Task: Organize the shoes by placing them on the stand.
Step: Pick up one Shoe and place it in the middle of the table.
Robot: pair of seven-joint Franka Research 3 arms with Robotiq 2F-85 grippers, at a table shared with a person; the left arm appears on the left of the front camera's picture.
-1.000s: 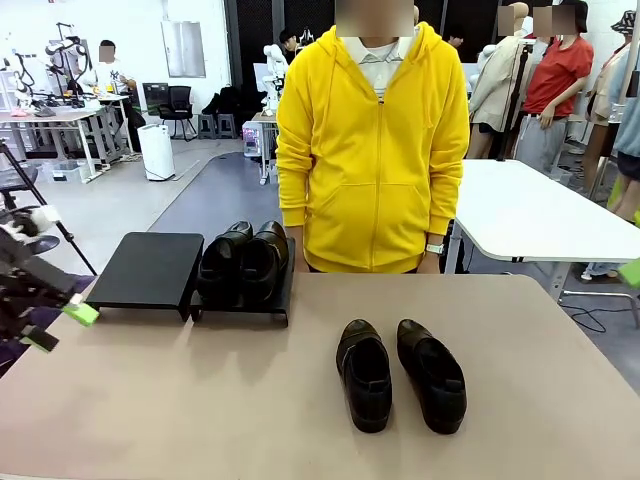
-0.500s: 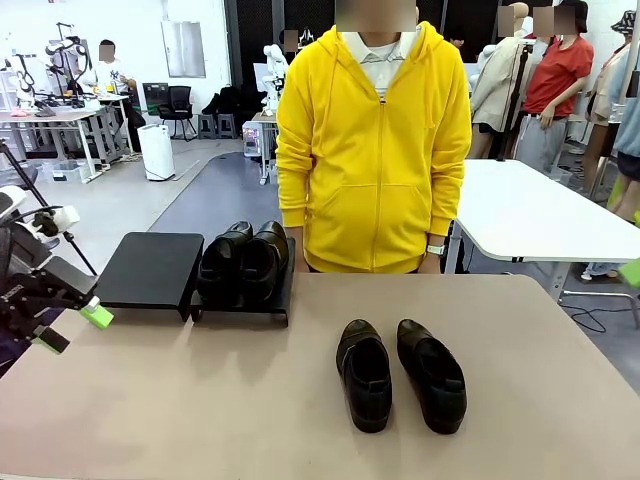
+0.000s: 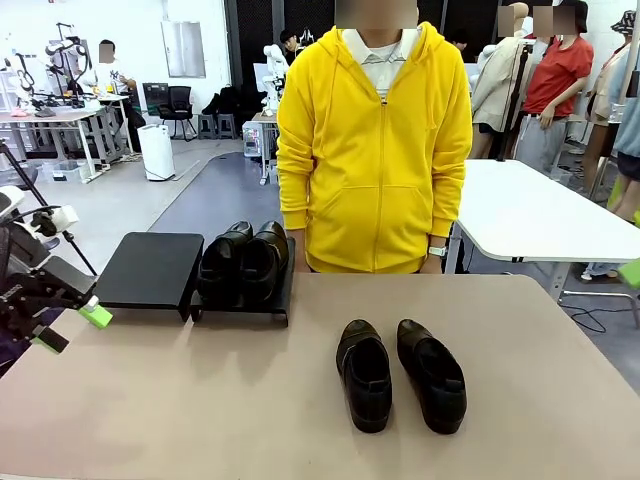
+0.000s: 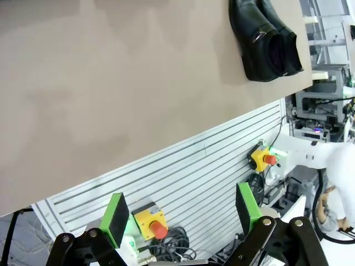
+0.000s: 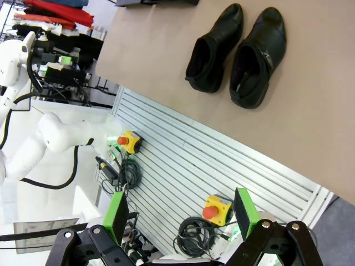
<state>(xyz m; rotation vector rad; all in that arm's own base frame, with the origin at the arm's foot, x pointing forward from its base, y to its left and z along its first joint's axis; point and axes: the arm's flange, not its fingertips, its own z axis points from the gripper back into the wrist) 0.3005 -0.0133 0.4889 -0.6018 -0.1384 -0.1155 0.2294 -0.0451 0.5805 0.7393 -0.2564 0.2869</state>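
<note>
Movement is confined to the left tool (image 3: 70,328), which has edged inward at the counter's (image 3: 200,420) left edge, fingers apart and empty; the right tool (image 5: 180,213) also gapes wide. One pair of shoes (image 3: 245,262) sits on the stand (image 3: 148,268); the other pair (image 3: 365,378) lies mid-counter, unmoved, so half the job remains.

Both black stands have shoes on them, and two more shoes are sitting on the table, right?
Not quite. Only the right stand has a pair of shoes on it. The left stand next to it has nothing on top, as the front view shows. You are right that two more shoes sit on the table.
</note>
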